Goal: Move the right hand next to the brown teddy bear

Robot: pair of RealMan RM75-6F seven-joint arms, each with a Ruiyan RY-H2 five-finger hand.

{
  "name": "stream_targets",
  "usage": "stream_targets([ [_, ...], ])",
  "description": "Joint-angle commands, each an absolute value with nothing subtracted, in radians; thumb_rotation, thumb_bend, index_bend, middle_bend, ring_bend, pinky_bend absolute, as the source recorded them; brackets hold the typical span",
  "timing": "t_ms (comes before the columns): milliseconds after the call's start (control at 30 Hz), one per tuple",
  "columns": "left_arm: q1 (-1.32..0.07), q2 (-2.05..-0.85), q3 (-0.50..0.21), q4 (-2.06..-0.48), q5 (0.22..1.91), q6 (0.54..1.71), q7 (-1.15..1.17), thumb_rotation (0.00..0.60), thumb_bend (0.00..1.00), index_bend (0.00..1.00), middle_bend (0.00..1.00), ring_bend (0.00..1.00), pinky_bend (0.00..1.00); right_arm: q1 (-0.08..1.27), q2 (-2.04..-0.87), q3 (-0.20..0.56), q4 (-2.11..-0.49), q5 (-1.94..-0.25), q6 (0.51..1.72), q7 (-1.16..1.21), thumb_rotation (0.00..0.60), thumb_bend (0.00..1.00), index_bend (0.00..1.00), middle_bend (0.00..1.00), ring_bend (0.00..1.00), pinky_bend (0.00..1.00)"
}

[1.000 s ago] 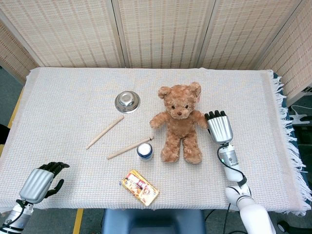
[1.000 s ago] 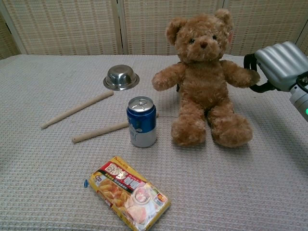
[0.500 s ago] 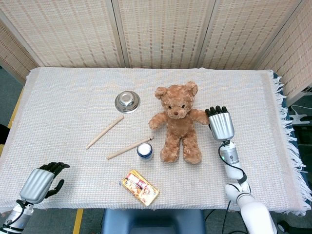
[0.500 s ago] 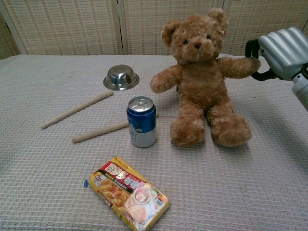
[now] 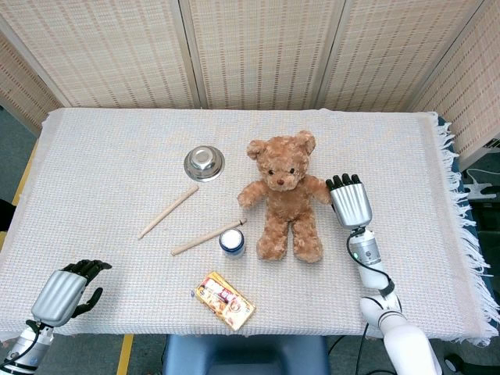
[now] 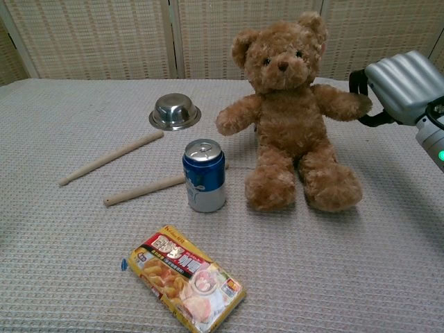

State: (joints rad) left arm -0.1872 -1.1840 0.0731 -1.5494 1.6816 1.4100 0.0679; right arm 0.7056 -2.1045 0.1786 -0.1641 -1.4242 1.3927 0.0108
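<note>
The brown teddy bear [image 5: 281,195] sits upright near the middle of the table, also seen in the chest view [image 6: 291,118]. My right hand [image 5: 351,201] is just to its right, back of the hand up and fingers curled in. In the chest view the right hand [image 6: 399,87] hovers beside the bear's outstretched paw, with its dark fingertips touching the end of that paw. Whether the paw is gripped is hidden. My left hand [image 5: 66,293] hovers over the table's near left corner with its fingers curled, holding nothing.
A blue can [image 6: 204,175] stands just left of the bear's leg. Two wooden sticks [image 5: 168,212] [image 5: 208,237] and a steel bowl [image 5: 204,162] lie further left. A yellow food packet [image 6: 186,277] is near the front edge. The fringed cloth edge [image 5: 457,195] is on the right.
The bear has shifted slightly left and leaned over as the right hand moved against its paw. The hand rose a little, then settled back down beside the paw. The left hand stayed still.
</note>
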Motion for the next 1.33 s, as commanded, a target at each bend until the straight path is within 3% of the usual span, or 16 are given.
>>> stream_targets([
  [33,-0.187,-1.184,0.074,-1.549,1.682,1.410,0.068,0.600,0.44,0.29,0.31,0.30,0.48,0.720,-2.096,0.192,-0.176,-1.415,1.421,0.013,0.600,0.22,0.58,0.53,0.47,0.54],
  [167,-0.188,-1.184,0.074,-1.549,1.682,1.409,0.068,0.600,0.44,0.29,0.32,0.30,0.48,0.718,-2.083,0.197,-0.193,-1.411,1.434,0.016,0.600,0.22,0.58,0.53,0.47,0.54],
  [267,-0.188,-1.185,0.073,-1.548,1.680,1.407,0.068,0.600,0.44,0.29,0.32,0.30,0.48,0.697,-2.066,0.191,-0.222,-1.410,1.397,0.021,0.600,0.22,0.49,0.51,0.41,0.54],
  [333,-0.188,-1.185,0.073,-1.547,1.678,1.405,0.068,0.600,0.44,0.29,0.32,0.30,0.48,0.676,-2.048,0.188,-0.259,-1.404,1.364,0.016,0.600,0.21,0.35,0.41,0.28,0.48],
  [433,-0.189,-1.185,0.072,-1.545,1.674,1.402,0.067,0.600,0.44,0.29,0.32,0.30,0.48,0.626,-1.996,0.175,-0.363,-1.403,1.349,-0.010,0.600,0.15,0.15,0.19,0.08,0.27],
  [533,-0.188,-1.185,0.070,-1.546,1.669,1.402,0.068,0.600,0.44,0.29,0.32,0.30,0.48,0.543,-1.875,0.155,-0.611,-1.395,1.350,-0.092,0.600,0.10,0.01,0.07,0.00,0.17],
  [600,-0.188,-1.185,0.070,-1.547,1.666,1.400,0.071,0.600,0.44,0.29,0.32,0.30,0.48,0.482,-1.751,0.129,-0.852,-1.392,1.358,-0.151,0.600,0.10,0.00,0.05,0.00,0.17],
  [733,-0.187,-1.184,0.070,-1.548,1.665,1.400,0.072,0.600,0.44,0.29,0.32,0.30,0.48,0.448,-1.657,0.111,-1.025,-1.384,1.354,-0.206,0.600,0.10,0.00,0.05,0.00,0.16],
  [800,-0.186,-1.183,0.070,-1.551,1.664,1.401,0.075,0.600,0.44,0.29,0.32,0.30,0.48,0.382,-1.494,0.065,-1.300,-1.371,1.363,-0.288,0.600,0.10,0.00,0.05,0.00,0.16],
  [867,-0.183,-1.183,0.069,-1.556,1.663,1.406,0.080,0.600,0.44,0.29,0.32,0.30,0.48,0.273,-1.311,-0.021,-1.532,-1.407,1.459,-0.334,0.600,0.10,0.00,0.05,0.00,0.16],
  [1067,-0.184,-1.186,0.067,-1.557,1.658,1.401,0.094,0.600,0.44,0.29,0.33,0.31,0.48,0.157,-1.186,-0.055,-1.639,-1.366,1.538,-0.317,0.600,0.10,0.00,0.05,0.00,0.16],
  [1333,-0.184,-1.191,0.063,-1.555,1.662,1.407,0.102,0.600,0.44,0.30,0.33,0.31,0.48,0.119,-1.181,-0.058,-1.652,-1.401,1.564,-0.374,0.600,0.10,0.00,0.05,0.00,0.16],
])
